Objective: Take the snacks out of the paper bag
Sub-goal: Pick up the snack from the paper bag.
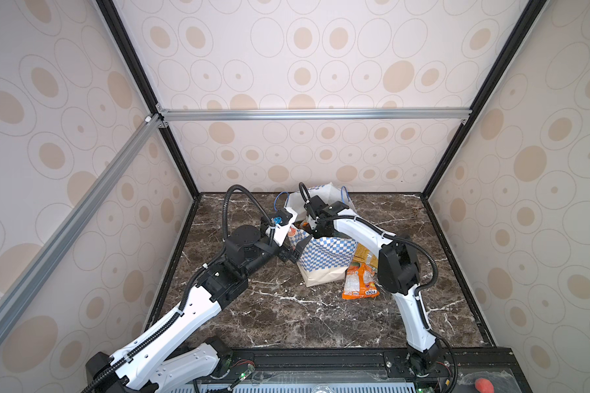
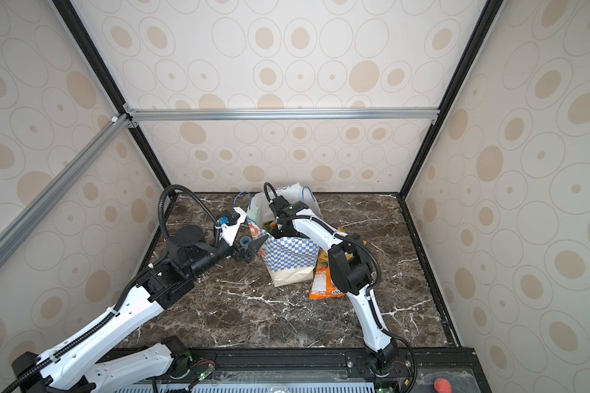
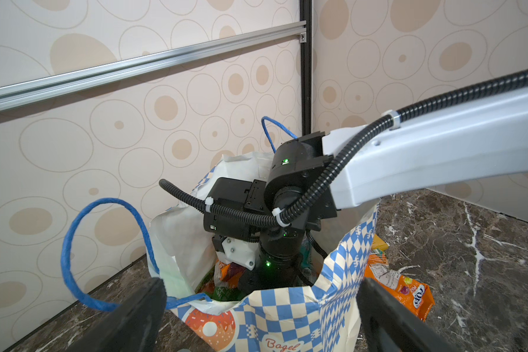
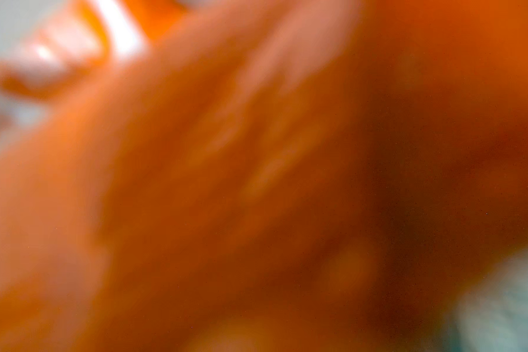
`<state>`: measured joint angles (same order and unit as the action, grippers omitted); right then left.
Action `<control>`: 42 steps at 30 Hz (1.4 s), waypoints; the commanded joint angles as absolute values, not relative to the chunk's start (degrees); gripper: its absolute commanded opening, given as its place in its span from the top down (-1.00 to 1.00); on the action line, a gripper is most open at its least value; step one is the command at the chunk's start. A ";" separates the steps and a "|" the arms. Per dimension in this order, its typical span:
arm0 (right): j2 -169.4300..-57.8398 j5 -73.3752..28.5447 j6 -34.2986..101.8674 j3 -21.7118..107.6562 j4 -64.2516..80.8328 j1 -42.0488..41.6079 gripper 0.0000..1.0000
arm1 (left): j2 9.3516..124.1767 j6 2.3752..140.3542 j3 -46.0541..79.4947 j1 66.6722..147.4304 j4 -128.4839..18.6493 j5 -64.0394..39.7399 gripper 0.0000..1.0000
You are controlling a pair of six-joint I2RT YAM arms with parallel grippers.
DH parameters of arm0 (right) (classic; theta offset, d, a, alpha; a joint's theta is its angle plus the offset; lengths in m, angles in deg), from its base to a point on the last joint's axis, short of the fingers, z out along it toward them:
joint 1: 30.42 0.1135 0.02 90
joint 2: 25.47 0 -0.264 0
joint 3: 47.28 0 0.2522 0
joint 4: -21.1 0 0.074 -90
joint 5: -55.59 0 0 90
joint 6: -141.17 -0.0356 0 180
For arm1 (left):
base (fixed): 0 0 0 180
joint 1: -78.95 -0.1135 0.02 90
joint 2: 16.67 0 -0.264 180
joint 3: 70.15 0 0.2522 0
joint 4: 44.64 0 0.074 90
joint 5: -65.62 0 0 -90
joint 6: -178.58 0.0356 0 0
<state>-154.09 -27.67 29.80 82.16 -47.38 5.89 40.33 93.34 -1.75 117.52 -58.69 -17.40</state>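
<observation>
- So, which step is in hand?
- A fetch from inside, I judge, with the job partway through. The paper bag (image 1: pixel 324 258) stands upright at the far middle of the surface (image 1: pixel 286 316) with its mouth open. The right arm (image 1: pixel 351 224) reaches down through that mouth.
- And the right tool?
- It is sunk below the rim, so both top views hide its jaws. Its own wrist view shows nothing but blurred orange, something pressed close to the lens, probably a packet. Whether the jaws are spread or pinching it, I cannot tell.
- Which snacks are out?
- At least two. An orange packet (image 1: pixel 360 284) lies flat on the surface just right of the bag's foot. A yellow packet (image 1: pixel 363 253) lies just beyond it, partly under the right arm. The left wrist view shows more orange and green wrappers (image 3: pixel 226 274) down inside the bag.
- What about the left tool (image 1: pixel 295 251)?
- It is spread wide and pinching nothing, held level at the bag's left wall near the rim. Its fingers (image 3: pixel 128 320) sit either side of the bag's corner. I cannot tell whether they touch the paper.
- What does the next move call for?
- First, a sure pinch on one packet, since crinkly foil slips easily. Then a straight lift through the mouth, clear of the rim and the blue cord handle (image 3: pixel 83 243). After that, a carry to the right to lay it beside the others. The thin paper could drag and tip the bag, so steadying the wall with the left tool would help.
</observation>
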 commanded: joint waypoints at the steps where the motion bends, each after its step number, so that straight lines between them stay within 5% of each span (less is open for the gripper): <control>1: -148.18 -27.97 29.72 82.84 -49.62 6.15 0.91 | 40.02 94.39 0.06 117.13 -57.61 -17.56 -0.96; 42: -140.35 -35.87 32.44 101.38 -51.21 7.44 1.00 | 40.04 94.55 -0.20 117.13 -57.34 -17.70 -0.96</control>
<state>-143.20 -34.23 31.18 97.24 -51.44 7.12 40.33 93.36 -1.75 117.52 -58.65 -17.44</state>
